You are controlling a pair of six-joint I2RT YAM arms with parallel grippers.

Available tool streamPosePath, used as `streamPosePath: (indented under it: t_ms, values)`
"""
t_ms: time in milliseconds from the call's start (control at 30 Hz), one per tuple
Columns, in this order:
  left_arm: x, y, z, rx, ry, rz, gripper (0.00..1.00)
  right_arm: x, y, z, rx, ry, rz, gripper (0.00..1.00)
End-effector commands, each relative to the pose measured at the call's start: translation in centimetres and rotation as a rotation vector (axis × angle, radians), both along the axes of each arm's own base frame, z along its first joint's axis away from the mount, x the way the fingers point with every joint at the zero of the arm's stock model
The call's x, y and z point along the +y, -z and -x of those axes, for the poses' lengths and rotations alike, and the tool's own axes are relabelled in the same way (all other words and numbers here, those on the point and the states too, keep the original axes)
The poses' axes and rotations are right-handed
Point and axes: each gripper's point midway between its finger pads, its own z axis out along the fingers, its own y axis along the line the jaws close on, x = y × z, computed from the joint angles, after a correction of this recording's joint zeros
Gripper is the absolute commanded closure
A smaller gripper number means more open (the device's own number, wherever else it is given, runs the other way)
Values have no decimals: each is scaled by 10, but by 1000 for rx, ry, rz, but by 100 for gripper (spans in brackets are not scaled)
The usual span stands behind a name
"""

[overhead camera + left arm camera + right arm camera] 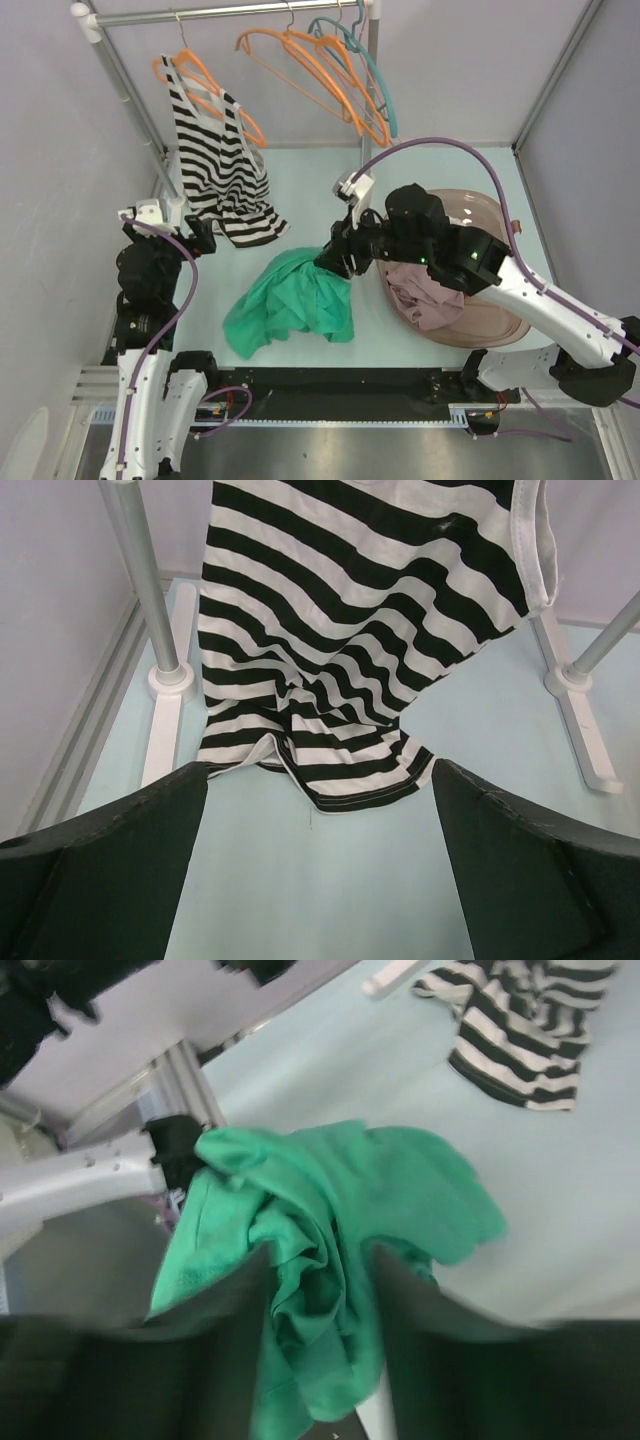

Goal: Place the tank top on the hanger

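The green tank top (290,300) hangs crumpled above the pale table, its upper right part bunched and drawn up. My right gripper (335,262) is opening on that bunch; in the right wrist view the green fabric (330,1180) fills the gap between the fingers of the gripper (320,1260). Several empty orange hangers (310,65) hang on the rail at the back. My left gripper (205,238) is open and empty at the left, well above the table (318,770), facing the hem of the striped top (340,680).
The black-and-white striped top (215,160) hangs on another orange hanger at the rail's (230,12) left end. A teal hanger (375,70) hangs beside the orange ones. A brown basin (500,325) at the right holds a pinkish-mauve garment (425,300). Rack feet (165,680) stand on the table.
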Motion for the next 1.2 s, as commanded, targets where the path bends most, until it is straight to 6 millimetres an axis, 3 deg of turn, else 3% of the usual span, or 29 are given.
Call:
streamPosePath:
  t_ms: [0, 67, 167, 233, 267, 367, 400, 500, 633, 900, 1067, 1167]
  values:
    - [-1, 4, -3, 14, 6, -22, 1, -7, 44, -57, 29, 193, 71, 27]
    - [-3, 7, -5, 25, 20, -23, 1, -17, 84, -70, 85, 253, 172, 18]
    - [-6, 11, -7, 40, 39, -24, 1, -23, 118, -68, 119, 266, 229, 14]
    - [-9, 13, -8, 47, 53, -27, 1, -22, 118, -63, 131, 255, 198, 15]
    - [-9, 15, -10, 59, 56, -27, 0, -25, 133, -58, 155, 249, 214, 14]
    - [-13, 24, -14, 96, 74, -20, 0, -16, 142, -49, 200, 212, 142, 17]
    - [-15, 25, -15, 108, 83, -17, 1, -15, 161, -42, 240, 196, 154, 19]
    - [-21, 30, -17, 131, 116, -4, 1, -1, 185, -29, 302, 157, 164, 20]
    - [-22, 35, -19, 147, 125, 0, 1, 14, 206, -21, 327, 131, 177, 20]
    - [-15, 35, -18, 150, 84, -7, 1, 22, 258, -7, 370, 107, 281, 18]
    - [-16, 36, -18, 151, 88, -5, 1, 30, 275, -7, 409, 110, 284, 38]
    - [-17, 37, -18, 156, 94, -3, 1, 36, 281, -5, 428, 87, 287, 64]
